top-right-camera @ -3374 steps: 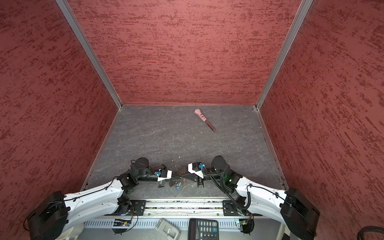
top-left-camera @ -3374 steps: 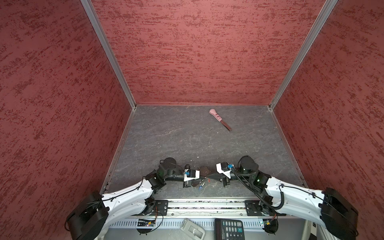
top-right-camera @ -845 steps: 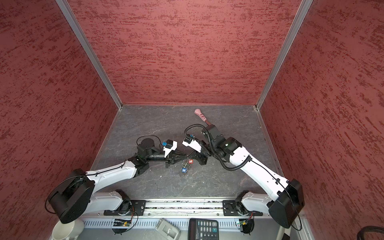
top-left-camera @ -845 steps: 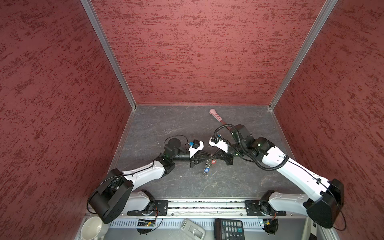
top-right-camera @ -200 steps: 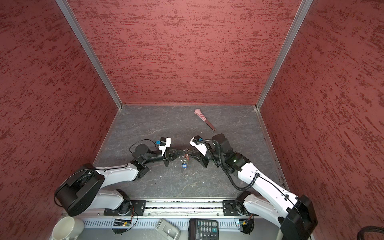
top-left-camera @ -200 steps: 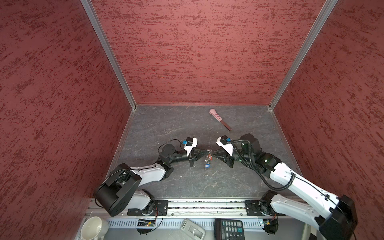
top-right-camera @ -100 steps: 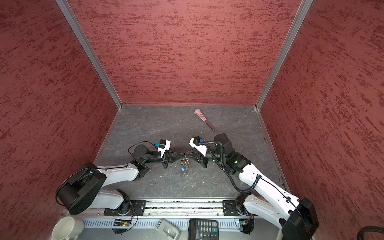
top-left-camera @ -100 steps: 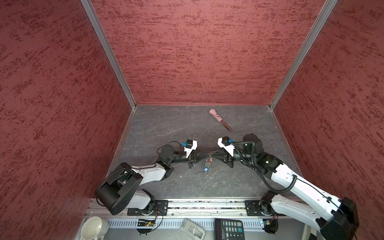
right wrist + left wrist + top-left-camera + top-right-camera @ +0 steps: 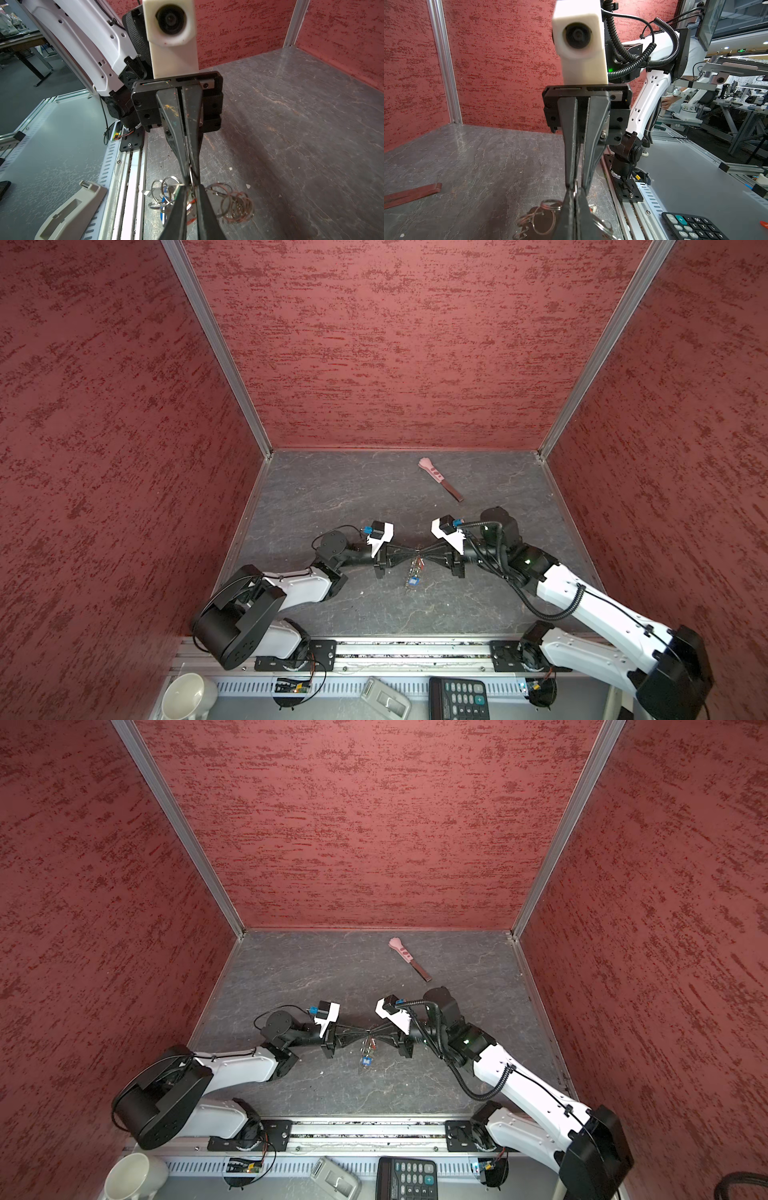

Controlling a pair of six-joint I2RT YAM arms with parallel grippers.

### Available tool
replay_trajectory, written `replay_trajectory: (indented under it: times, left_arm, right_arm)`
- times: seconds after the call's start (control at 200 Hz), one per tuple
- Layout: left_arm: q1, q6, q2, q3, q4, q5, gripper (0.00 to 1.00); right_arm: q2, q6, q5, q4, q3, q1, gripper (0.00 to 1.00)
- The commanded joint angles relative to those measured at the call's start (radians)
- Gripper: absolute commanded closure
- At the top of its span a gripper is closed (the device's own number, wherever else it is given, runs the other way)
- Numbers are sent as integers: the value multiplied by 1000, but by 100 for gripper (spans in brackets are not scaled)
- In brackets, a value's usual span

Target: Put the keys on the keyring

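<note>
Both grippers have left the desk's (image 9: pixel 332 497) front edge and now meet tip to tip nearer its middle: left gripper (image 9: pixel 412 550), right gripper (image 9: pixel 424 550). The right gripper's jaws, slightly apart a second ago, have narrowed onto the keyring (image 9: pixel 416 566). It came along and now dangles between them, the keys (image 9: pixel 412 581) beneath.

The left hand (image 9: pixel 574 195) hides part of the keyring (image 9: pixel 543 217).

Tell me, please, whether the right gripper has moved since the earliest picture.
Yes. In a top view, the right gripper, pinching the keyring, now sits farther from the front rail and nearer the pink-handled tool.
</note>
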Motion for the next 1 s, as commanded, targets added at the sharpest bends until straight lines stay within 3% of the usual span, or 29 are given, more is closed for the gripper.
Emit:
replay_trajectory:
  times: [0.0, 0.075, 0.18, 0.331, 0.426, 0.741, 0.992]
  left_arm:
    - [0, -10, 12, 4, 47, 11, 100]
    - [0, -8, 16, 4, 44, 13, 100]
    - [0, 21, 4, 8, -13, 5, 100]
    - [1, 231, -112, 45, -372, -87, 81]
    - [7, 334, -165, 68, -539, -118, 77]
    - [13, 315, -169, 76, -540, -104, 73]
    - [13, 237, -146, 86, -484, -57, 72]
  right_arm:
    - [10, -11, -49, 25, 1, 4, 94]
    - [16, -17, -44, 9, 13, 4, 100]
    - [31, -40, -11, -74, 56, 4, 100]
    - [93, -124, 77, -319, 188, 4, 100]
    - [143, -191, 126, -491, 284, 4, 100]
    - [242, -302, 164, -745, 501, 33, 100]
    - [291, -339, 215, -788, 559, 70, 100]
